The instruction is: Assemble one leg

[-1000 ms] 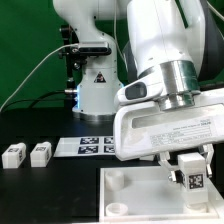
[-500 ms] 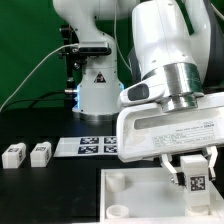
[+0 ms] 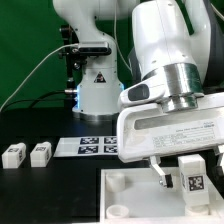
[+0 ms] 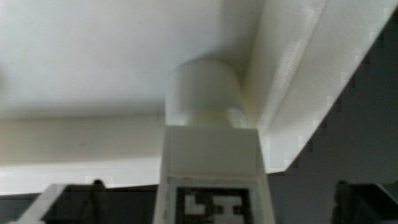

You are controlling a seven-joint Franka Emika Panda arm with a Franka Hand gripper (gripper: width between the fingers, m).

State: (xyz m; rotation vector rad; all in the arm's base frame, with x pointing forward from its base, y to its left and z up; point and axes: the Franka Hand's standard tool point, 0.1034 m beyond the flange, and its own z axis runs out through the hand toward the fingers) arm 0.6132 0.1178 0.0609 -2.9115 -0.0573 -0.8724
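Observation:
The leg (image 3: 192,176), a small white block with a black-and-white tag, stands upright on the large white square board (image 3: 135,196) near its corner on the exterior view's right. My gripper (image 3: 187,172) hangs tilted over it with a finger on each side. In the wrist view the leg (image 4: 217,150) runs down to the board (image 4: 89,90), and the two dark fingertips (image 4: 80,200) stand apart from its sides with a gap on each. The gripper (image 4: 217,200) is open around the leg and does not touch it.
Two more white legs (image 3: 13,154) (image 3: 40,153) lie on the black table at the exterior view's left. The marker board (image 3: 90,147) lies behind the square board. Round sockets (image 3: 117,180) (image 3: 117,207) show on the board's left side. The robot base (image 3: 97,90) stands behind.
The fingers have spread apart and let go of the leg. The leg stays upright on the board in the same place.

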